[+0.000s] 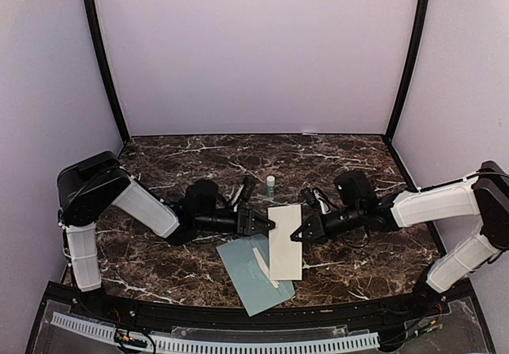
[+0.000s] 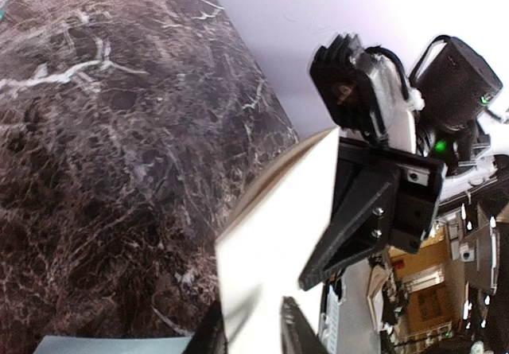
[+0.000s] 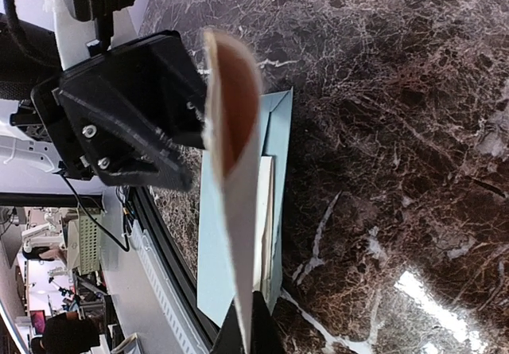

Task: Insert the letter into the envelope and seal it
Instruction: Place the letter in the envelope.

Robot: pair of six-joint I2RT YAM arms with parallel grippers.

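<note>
Dark marble tabletop (image 1: 183, 159) under everything. Left arm (image 1: 143, 207) and right arm (image 1: 433, 204) both reaching in to centre.

Envelope (image 1: 242, 273) flat near front edge, skewed.

Letter (image 1: 285, 247) folded, over envelope's right part. Reads as a flat pale rectangle from the top.
- Right wrist only: letter lifted and bowed, with a brown-shadowed hollow between its layers and the envelope lying below.
- Left wrist only: letter as a slanted white sheet with the right arm's black wrist end close behind. Just a sliver of envelope at bottom edge.

Right fingers (image 3: 225, 342) closed, pinching the letter's edge.

Left fingers (image 2: 298, 332) parted a little, opposite edge of letter between them. Can't tell if touching.

Thin white strip (image 1: 265, 268) on envelope, just beside letter's lower left corner.

Glue stick (image 1: 270, 184) upright further back, apart from letter. Top view, and partly in left wrist view's top left corner.
</note>
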